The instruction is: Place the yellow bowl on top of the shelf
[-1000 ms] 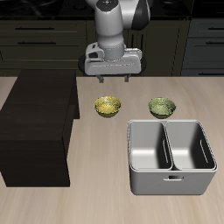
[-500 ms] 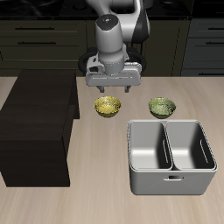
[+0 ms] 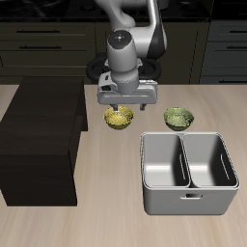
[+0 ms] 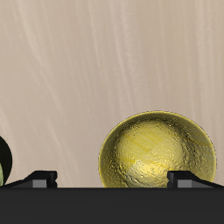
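Two bowls on the table: the yellow bowl (image 3: 119, 118) sits between the shelf (image 3: 43, 116) and the olive bowl (image 3: 178, 118), just behind the grey bin (image 3: 189, 200). Gripper (image 3: 119, 104) hangs directly above it, jaws spread wide, holding nothing; in the wrist view both fingertips (image 4: 39, 178) straddle the yellow bowl's rim, with the bowl (image 4: 157, 150) off toward one of them. Looks small, light, rigid, with a glossy curved wall, so likely slippery. My guess: pinch the rim, one finger inside, one outside, on the near edge. Needs to go down and forward first. Shelf top is flat and bare, easy landing.
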